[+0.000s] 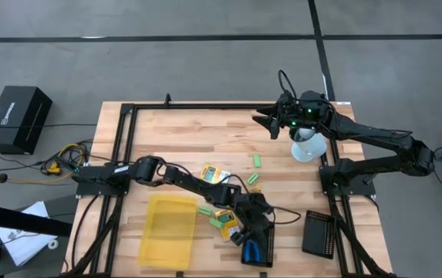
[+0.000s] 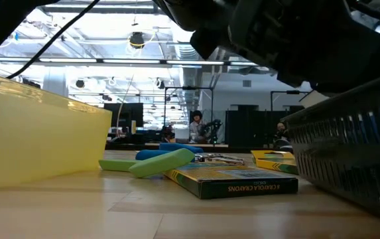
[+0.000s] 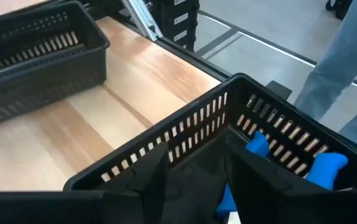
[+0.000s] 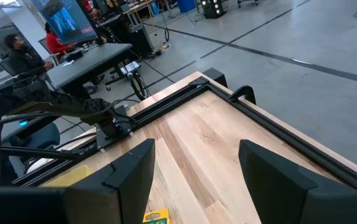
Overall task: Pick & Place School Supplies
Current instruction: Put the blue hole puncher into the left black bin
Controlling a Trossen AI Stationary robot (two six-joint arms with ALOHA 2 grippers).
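My left gripper (image 1: 256,232) reaches down into the black ribbed tray (image 1: 258,259) near the table's near edge. In the left wrist view its fingers stand apart with a blue-handled tool (image 3: 227,200) behind the right one. More blue handles (image 3: 257,144) lie deeper in that tray. Yellow-orange packs (image 1: 214,173) (image 1: 225,219) and green blocks (image 1: 258,161) (image 1: 252,178) lie flat on the wood. In the low view a crayon pack (image 2: 233,182) lies flat, with a green block (image 2: 163,162) on its end. My right gripper (image 1: 271,121) hangs open, high over the far right of the table. My left gripper comes into the tray from above, slanting down, with the blue tool's handle (image 3: 227,200) behind its right finger. The fingers themselves hide the spot, so I cannot tell whether they touch it.
The translucent yellow tray (image 1: 170,229) sits left of the black tray. A second black ribbed tray (image 1: 318,233) stands to the right. A pale round object (image 1: 308,147) sits under the right arm. A black frame rail (image 1: 205,108) edges the table. People show in the room beyond.
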